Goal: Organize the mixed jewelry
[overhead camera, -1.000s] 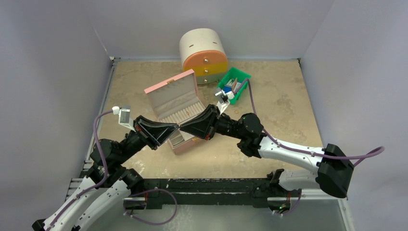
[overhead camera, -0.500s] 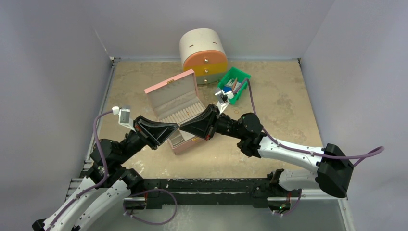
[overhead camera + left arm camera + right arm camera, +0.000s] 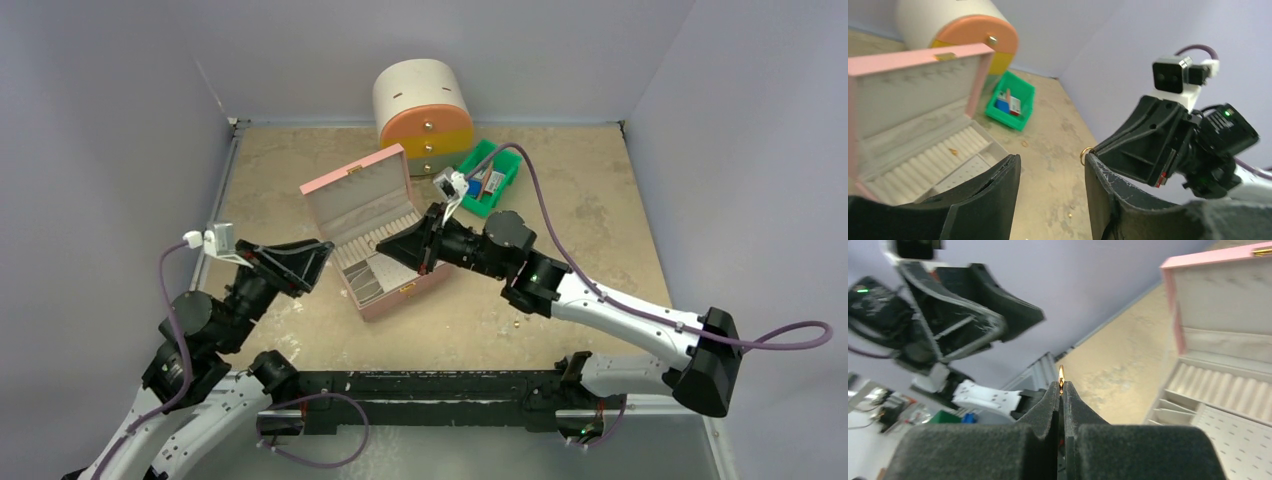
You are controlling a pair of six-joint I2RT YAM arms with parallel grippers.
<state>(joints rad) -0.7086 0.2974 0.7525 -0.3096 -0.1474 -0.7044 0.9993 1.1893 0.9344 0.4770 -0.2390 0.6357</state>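
Currently the right gripper (image 3: 1061, 386) is clenched on a tiny gold ring (image 3: 1061, 374), which pokes out just past the pinched fingertips. The left wrist view shows the same ring at the tip of that claw. The right gripper is up in the air over the base of the open pink jewelry box (image 3: 357, 190), with its tip pointing toward the left arm.

The left gripper (image 3: 1052, 167) is released: its jaws stand apart with nothing between them. It sits just off the box's left side, facing the right claw, and there is a clear gap between the two claws.

The box lid stands upright. Ring-roll rows run along the back of the base, with a dotted stud pad and small compartments in front. One small gold piece (image 3: 953, 150) lies on the ring rolls.

More jewelry lies loose on the table (image 3: 600, 200):
- A second gold ring (image 3: 1024, 144) is on the bare surface between the box and the green bin (image 3: 1024, 107).
- A gold speck (image 3: 1069, 215) lies farther toward the near edge; it is too small to tell its type.

The green bin holds coloured items. It sits right of the box, just beside the round drawer unit (image 3: 423, 115), which has orange and yellow fronts and stands at the back wall.
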